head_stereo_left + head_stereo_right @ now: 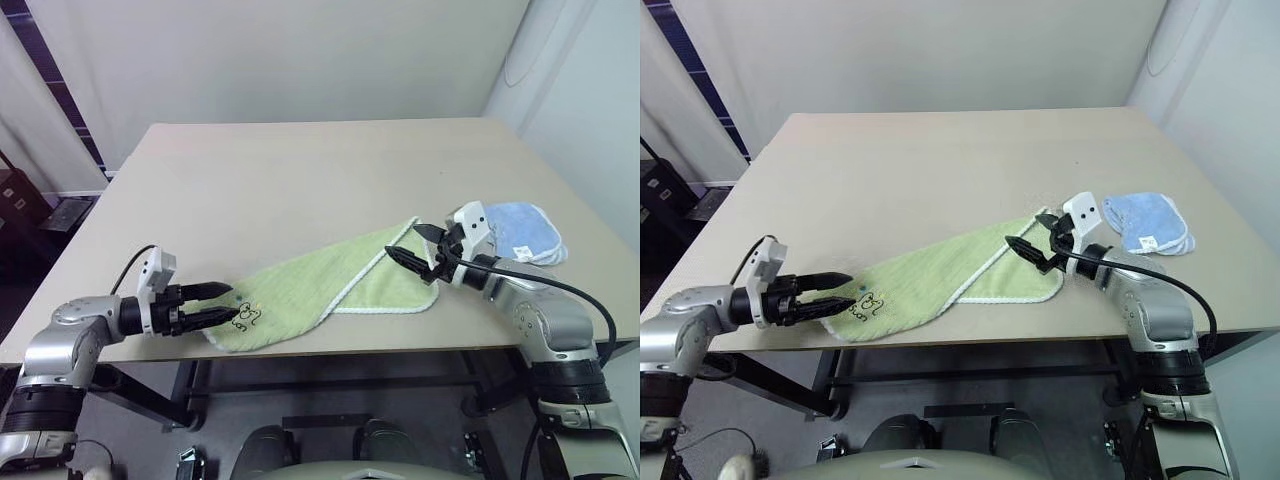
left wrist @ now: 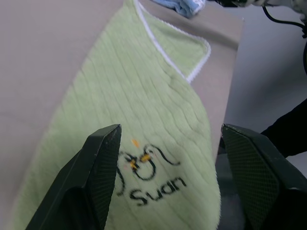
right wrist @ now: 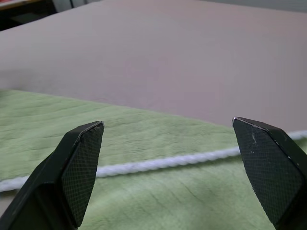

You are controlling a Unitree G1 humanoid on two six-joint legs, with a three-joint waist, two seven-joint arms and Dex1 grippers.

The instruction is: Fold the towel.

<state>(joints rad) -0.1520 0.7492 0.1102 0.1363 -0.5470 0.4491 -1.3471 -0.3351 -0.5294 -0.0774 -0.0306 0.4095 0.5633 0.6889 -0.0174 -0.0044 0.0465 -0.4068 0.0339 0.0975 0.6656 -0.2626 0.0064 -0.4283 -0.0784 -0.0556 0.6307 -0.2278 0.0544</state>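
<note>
I count one long light-green terry towel with white edging (image 1: 320, 290) and one smaller light-blue cloth with a white tag (image 1: 525, 232). Both lie on one beige flat-topped bench (image 1: 300, 180). I have two end effectors, my left (image 1: 228, 303) and my right (image 1: 415, 243), each with two black fingers.

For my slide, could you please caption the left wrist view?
Open left hand poised over the drawing end of the green towel on the table.
</note>
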